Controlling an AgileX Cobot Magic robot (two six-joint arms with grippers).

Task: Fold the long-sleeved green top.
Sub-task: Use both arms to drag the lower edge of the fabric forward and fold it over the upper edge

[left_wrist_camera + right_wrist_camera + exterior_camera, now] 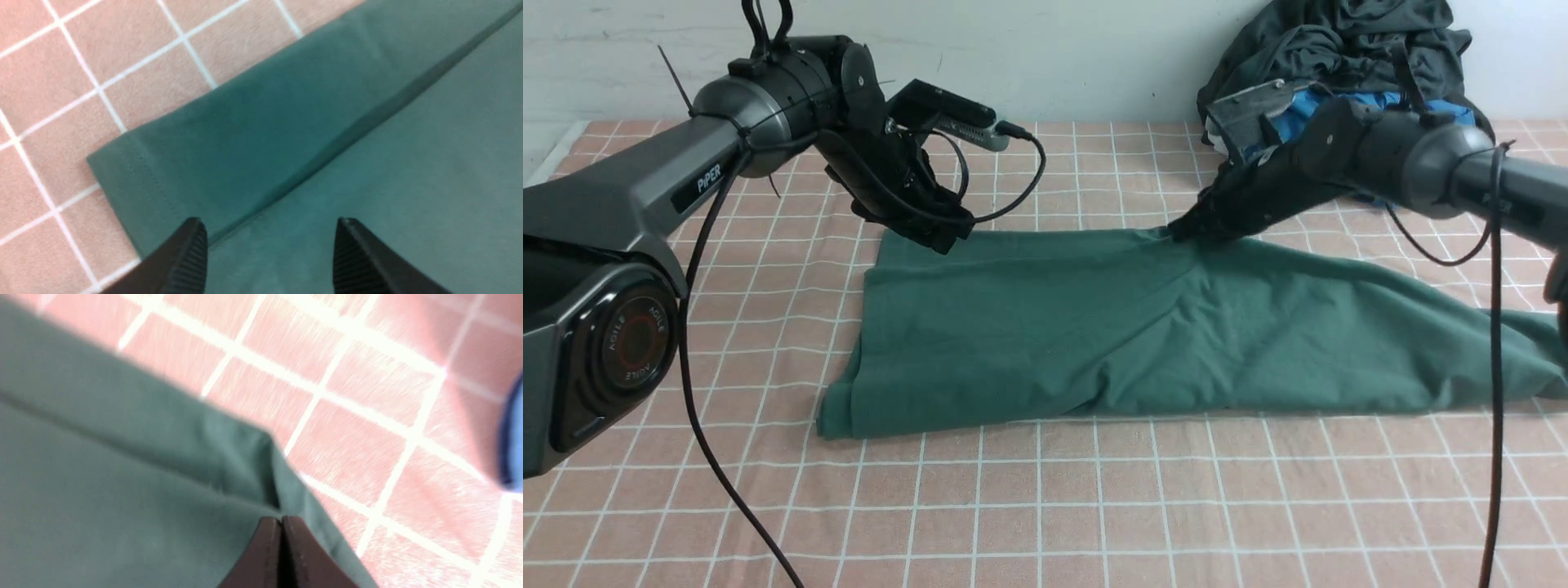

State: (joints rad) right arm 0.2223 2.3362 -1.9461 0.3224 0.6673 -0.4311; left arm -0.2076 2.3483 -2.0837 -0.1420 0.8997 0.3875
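Observation:
The green long-sleeved top (1111, 327) lies folded into a broad band across the middle of the checked pink cloth, its right end trailing to the table's right edge. My left gripper (939, 233) hovers open over the top's far-left corner. In the left wrist view the gripper (271, 228) stands with its fingers wide apart above a folded edge of the top (261, 134), nothing between them. My right gripper (1176, 231) is shut at the top's far edge near the middle. Green fabric (122, 498) puckers right at the closed tips of the right gripper (281, 518), and creases radiate from there.
A heap of dark charcoal-grey clothing (1339, 41) with a bright blue garment (1298, 118) sits at the back right against the wall, just behind my right arm. The blue garment's edge (512, 437) shows in the right wrist view. My left arm's cable (711, 457) hangs over the front left.

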